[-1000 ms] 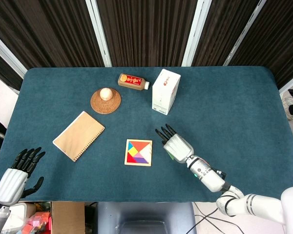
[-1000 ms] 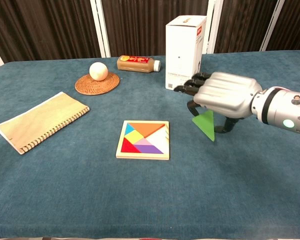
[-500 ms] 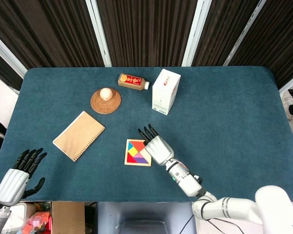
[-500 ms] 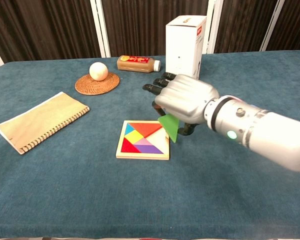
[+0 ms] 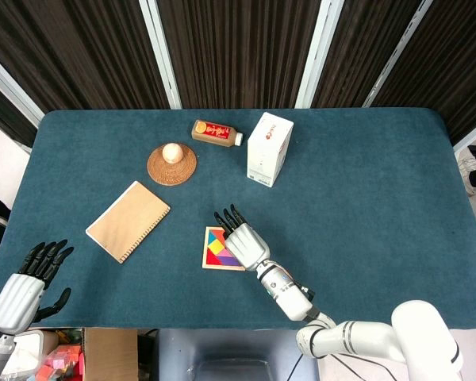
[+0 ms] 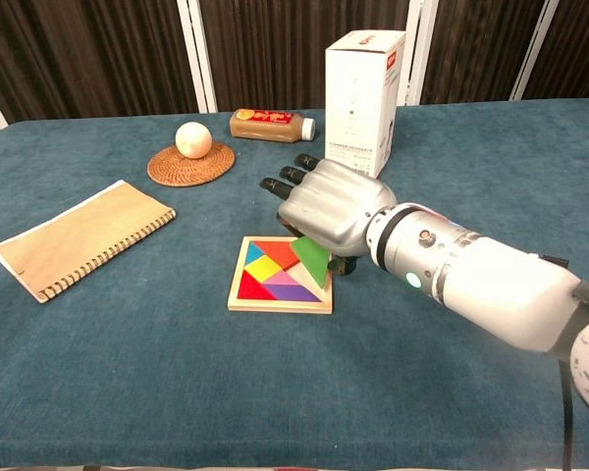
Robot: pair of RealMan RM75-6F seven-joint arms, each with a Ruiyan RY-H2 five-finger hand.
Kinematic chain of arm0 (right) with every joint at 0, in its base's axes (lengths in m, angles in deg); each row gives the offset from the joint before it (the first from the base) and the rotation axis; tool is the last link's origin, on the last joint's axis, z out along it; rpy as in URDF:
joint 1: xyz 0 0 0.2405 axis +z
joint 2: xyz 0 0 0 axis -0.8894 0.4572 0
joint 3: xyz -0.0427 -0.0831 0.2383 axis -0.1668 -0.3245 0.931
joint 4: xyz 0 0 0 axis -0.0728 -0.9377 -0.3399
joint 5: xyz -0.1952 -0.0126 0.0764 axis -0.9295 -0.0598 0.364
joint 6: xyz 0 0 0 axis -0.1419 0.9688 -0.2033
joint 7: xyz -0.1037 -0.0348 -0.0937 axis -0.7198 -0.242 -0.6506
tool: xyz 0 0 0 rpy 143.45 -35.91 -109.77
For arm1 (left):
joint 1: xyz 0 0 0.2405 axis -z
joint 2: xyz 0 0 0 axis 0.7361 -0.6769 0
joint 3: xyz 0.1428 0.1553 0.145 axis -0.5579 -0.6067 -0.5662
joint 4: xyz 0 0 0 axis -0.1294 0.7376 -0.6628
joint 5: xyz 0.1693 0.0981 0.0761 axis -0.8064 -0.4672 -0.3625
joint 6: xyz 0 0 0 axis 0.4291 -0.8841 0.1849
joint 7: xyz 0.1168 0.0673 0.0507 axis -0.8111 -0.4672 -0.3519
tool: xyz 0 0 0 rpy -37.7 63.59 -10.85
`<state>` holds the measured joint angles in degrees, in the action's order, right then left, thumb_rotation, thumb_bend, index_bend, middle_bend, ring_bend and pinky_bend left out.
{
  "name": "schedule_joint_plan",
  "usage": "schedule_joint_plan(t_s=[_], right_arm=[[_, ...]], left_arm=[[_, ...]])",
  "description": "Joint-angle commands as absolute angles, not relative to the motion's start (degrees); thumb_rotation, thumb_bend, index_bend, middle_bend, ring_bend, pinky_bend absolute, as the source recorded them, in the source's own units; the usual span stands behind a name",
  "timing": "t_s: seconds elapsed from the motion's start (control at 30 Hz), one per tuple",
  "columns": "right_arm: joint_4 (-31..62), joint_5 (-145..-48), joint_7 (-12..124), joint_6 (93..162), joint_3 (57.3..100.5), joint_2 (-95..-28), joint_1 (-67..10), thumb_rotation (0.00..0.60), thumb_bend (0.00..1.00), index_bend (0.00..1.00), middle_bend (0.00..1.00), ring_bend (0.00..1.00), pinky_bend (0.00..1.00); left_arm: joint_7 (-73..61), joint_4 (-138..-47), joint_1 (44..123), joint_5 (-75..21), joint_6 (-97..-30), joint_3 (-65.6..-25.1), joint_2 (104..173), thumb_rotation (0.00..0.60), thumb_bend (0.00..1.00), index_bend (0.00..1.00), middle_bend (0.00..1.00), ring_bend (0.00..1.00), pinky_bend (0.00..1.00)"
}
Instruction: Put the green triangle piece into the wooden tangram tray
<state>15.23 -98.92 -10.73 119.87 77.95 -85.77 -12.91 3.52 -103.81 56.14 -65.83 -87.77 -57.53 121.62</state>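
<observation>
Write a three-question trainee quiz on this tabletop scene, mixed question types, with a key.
1. True or false: the right hand holds the green triangle piece over the wooden tangram tray.
2. What rests on the round woven coaster? A) a brown bottle B) a pale ball C) a spiral notebook
3. Fill in: the left hand sits at the table's near-left corner holding ____.

Key: 1 true; 2 B, the pale ball; 3 nothing.
</observation>
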Motion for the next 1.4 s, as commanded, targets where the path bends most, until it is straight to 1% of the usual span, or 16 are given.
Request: schedule_joint_plan(t_s=[0.03, 0.47, 0.97, 1.4], right_arm=[[14.80, -98.44, -11.39, 120.08, 77.64, -86.39, -12.55, 0.600, 0.40, 0.69, 0.05, 0.00, 0.00], [12.04, -96.67, -13.56, 120.65, 76.62, -88.71, -11.56, 0.600, 0.40, 0.68, 0.05, 0.00, 0.00], [12.81, -95.90, -14.28, 121.12, 75.47, -88.84, -11.25, 0.600, 0.40, 0.58, 0.05, 0.00, 0.00], [13.25, -94.09, -15.84, 122.02, 75.61, -89.09, -10.96, 0.600, 0.40, 0.54, 0.05, 0.00, 0.00]], left_arm=[[3.36, -103.91, 56.22, -66.04, -87.63, -57.67, 121.65, 0.600, 0.45, 0.00, 0.00, 0.00, 0.00], [3.71, -103.99, 56.13, -66.13, -88.08, -57.65, 121.34, 0.600, 0.45, 0.00, 0.00, 0.00, 0.00], [3.76, -104.07, 56.16, -65.86, -88.04, -57.52, 121.35, 0.600, 0.45, 0.00, 0.00, 0.00, 0.00], [3.93, -103.83, 55.98, -66.34, -88.63, -57.68, 121.19, 0.600, 0.45, 0.00, 0.00, 0.00, 0.00]])
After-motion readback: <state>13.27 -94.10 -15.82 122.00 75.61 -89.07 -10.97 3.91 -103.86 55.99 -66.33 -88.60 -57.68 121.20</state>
